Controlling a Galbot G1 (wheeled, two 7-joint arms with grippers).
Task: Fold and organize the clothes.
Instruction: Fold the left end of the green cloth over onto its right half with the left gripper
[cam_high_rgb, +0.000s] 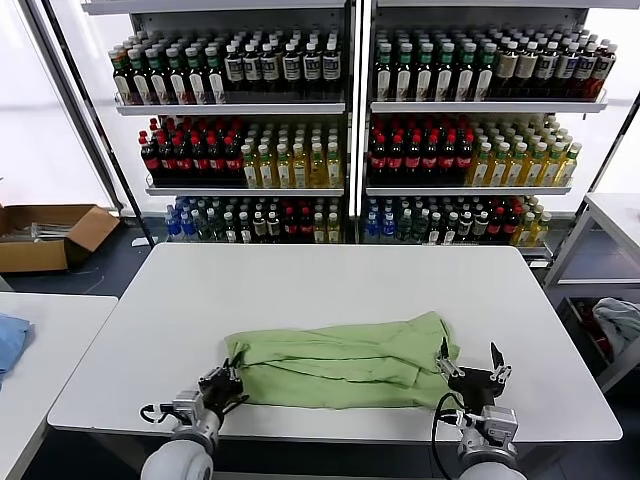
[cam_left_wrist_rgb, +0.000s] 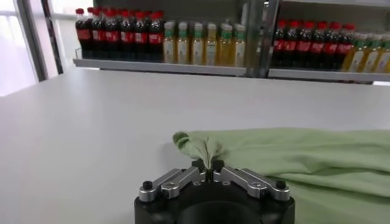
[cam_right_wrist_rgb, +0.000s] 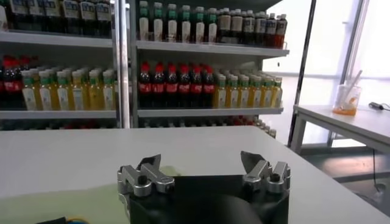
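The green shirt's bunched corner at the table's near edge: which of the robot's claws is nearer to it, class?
Left. The left claw is shut on that corner of the green shirt. The right claw stands open at the shirt's opposite end, gripping nothing.

Bright, even daylight from windows behind the shelves (cam_high_rgb: 350, 110), white glare washing out the panes, soft faint shadows under the shirt (cam_high_rgb: 345, 360), beyond the left gripper (cam_left_wrist_rgb: 208, 172) bottles (cam_left_wrist_rgb: 183, 39) slightly soft, right gripper (cam_right_wrist_rgb: 201, 176) dark against glare
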